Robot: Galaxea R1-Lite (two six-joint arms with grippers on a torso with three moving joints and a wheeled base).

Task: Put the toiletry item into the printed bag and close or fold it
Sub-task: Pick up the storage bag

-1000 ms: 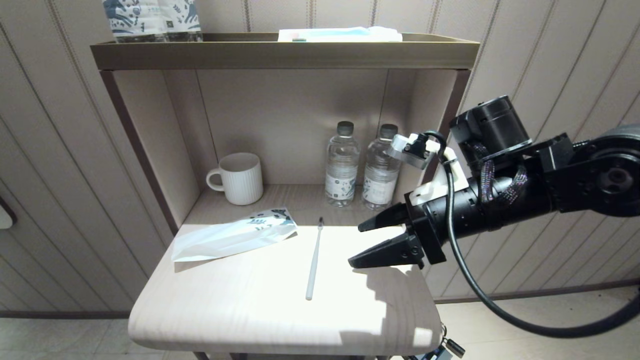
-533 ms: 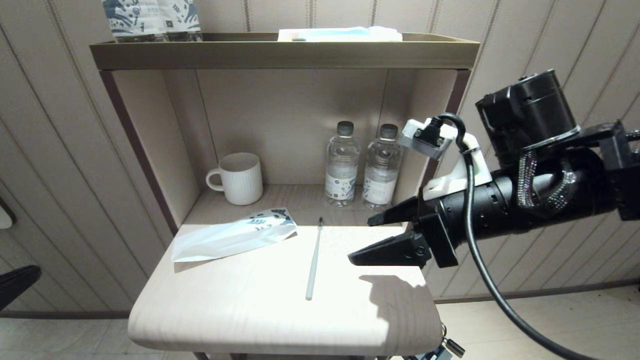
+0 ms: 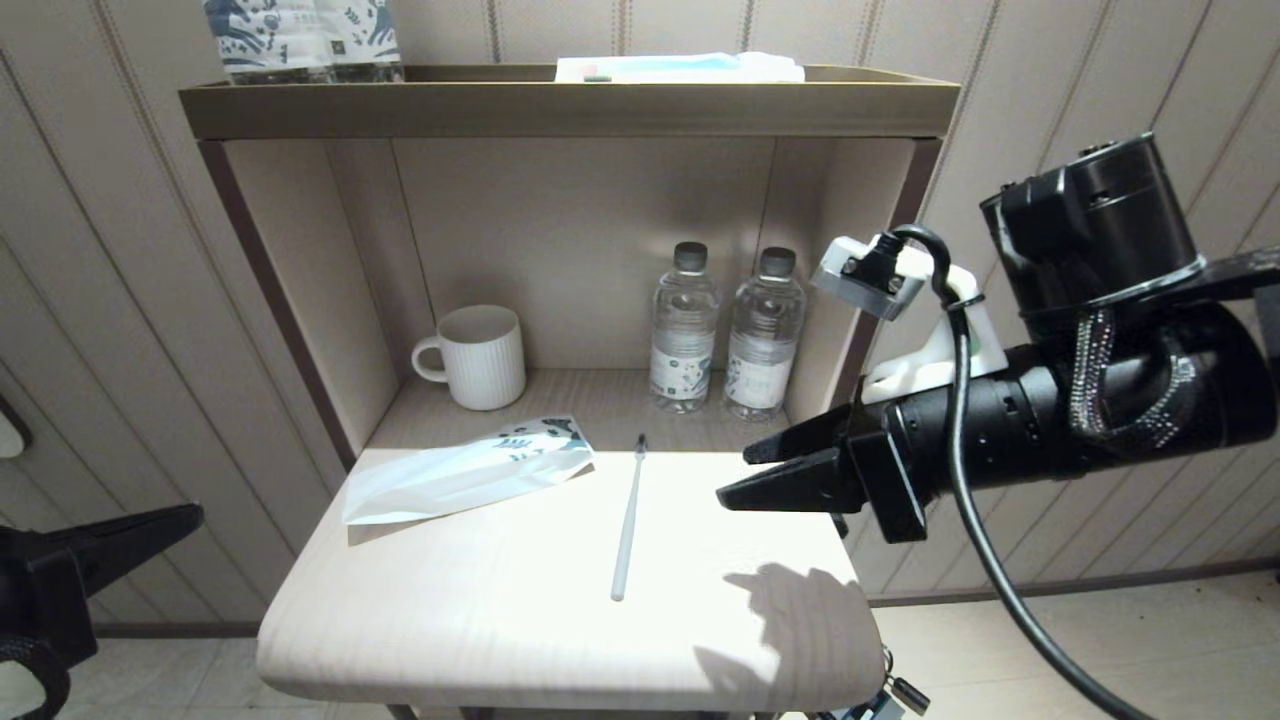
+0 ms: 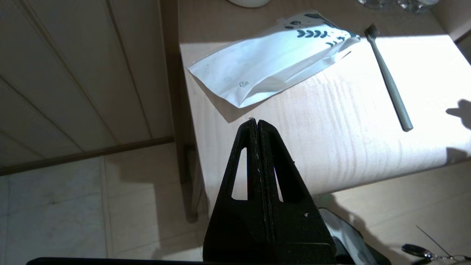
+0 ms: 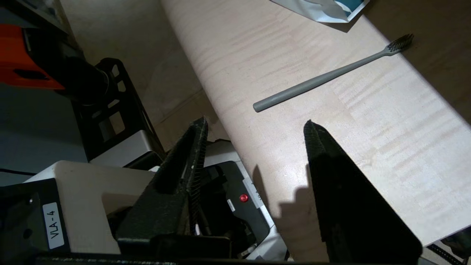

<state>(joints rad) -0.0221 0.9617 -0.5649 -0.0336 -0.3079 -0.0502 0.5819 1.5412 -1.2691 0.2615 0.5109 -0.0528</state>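
The toiletry item, a thin pale toothbrush [image 3: 628,520] [image 4: 388,79] [image 5: 323,79], lies on the light wooden tabletop [image 3: 480,620] with its dark bristle head toward the shelf. To its left the printed bag [image 3: 465,480] [image 4: 272,66] [image 5: 323,9] lies flat, white with blue leaf print at one end. My right gripper [image 3: 735,477] [image 5: 255,122] hovers open and empty above the table's right side, right of the toothbrush. Off the table's left edge and low down, my left gripper [image 3: 195,515] [image 4: 257,121] is shut with nothing in it, short of the bag's near corner.
In the shelf recess behind the table stand a white ribbed mug [image 3: 480,357] and two water bottles [image 3: 684,330] [image 3: 763,335]. The upper shelf [image 3: 570,110] carries blue-and-white printed packs [image 3: 300,40] and a flat packet [image 3: 680,68]. The table's front edge is rounded.
My right arm has drawn back to the right and risen a little, and its jaws have narrowed. The left gripper has come into the head view at the lower left.
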